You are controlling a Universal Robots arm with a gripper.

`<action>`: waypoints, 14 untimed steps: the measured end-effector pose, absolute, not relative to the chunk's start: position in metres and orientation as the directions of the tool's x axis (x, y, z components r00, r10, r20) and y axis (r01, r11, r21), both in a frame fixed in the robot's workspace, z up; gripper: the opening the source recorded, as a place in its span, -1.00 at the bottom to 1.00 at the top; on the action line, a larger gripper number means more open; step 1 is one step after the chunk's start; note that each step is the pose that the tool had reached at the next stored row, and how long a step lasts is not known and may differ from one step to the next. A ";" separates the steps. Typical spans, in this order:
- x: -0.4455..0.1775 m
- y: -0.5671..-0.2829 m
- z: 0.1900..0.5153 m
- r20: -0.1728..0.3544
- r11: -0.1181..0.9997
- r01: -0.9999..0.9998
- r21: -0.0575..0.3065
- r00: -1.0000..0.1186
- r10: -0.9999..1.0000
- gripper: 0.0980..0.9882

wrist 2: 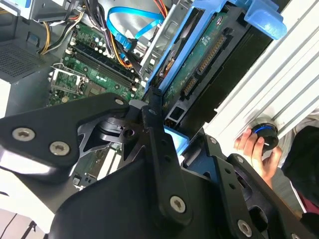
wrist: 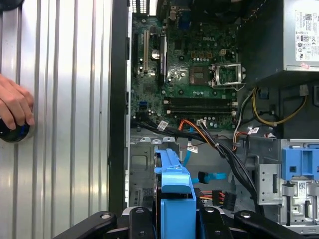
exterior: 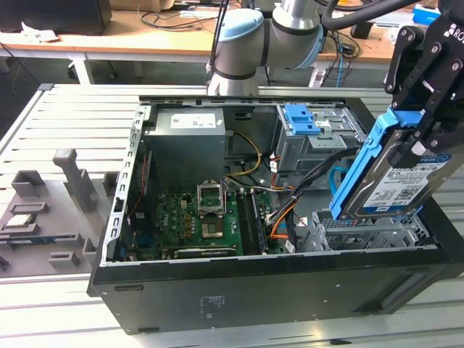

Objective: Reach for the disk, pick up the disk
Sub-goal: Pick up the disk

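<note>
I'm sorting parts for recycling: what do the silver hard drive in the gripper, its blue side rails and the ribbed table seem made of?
The silver rectangular hard drive looks like dull cast metal, with a paper label. Its blue side rails look like moulded plastic: saturated colour, soft sheen. The ribbed table appears to be brushed aluminium, pale grey with straight extruded slots. The black gripper is shut on the drive.

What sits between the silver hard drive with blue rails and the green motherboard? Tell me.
In the exterior view, orange, black and blue cables lie between the gripper-held disk and the motherboard.
</note>
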State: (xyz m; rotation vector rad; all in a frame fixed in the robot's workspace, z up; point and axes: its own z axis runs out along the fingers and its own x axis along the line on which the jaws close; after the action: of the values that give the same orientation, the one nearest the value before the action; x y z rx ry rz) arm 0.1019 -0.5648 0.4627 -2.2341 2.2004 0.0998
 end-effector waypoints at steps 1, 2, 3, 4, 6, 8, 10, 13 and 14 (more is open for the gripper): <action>0.102 -0.565 0.462 -0.048 -0.016 -0.999 0.042 0.014 -0.999 -0.39; 0.102 -0.565 0.462 -0.048 -0.016 -0.999 0.042 0.014 -0.999 -0.39; 0.102 -0.565 0.462 -0.048 -0.016 -0.999 0.042 0.014 -0.999 -0.39; 0.102 -0.565 0.461 -0.048 -0.016 -0.999 0.042 0.014 -0.999 -0.39; 0.103 -0.565 0.461 -0.048 -0.016 -0.999 0.042 0.014 -0.999 -0.39; 0.103 -0.565 0.460 -0.048 -0.016 -0.999 0.042 0.014 -0.999 -0.39; 0.103 -0.565 0.458 -0.048 -0.016 -0.999 0.042 0.014 -0.999 -0.39; 0.103 -0.565 0.456 -0.048 -0.016 -0.999 0.042 0.014 -0.999 -0.39; 0.103 -0.565 0.455 -0.048 -0.016 -0.999 0.042 0.014 -0.999 -0.39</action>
State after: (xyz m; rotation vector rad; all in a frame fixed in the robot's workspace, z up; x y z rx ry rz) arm 0.1034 -0.5647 0.4545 -2.2341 2.2004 0.0998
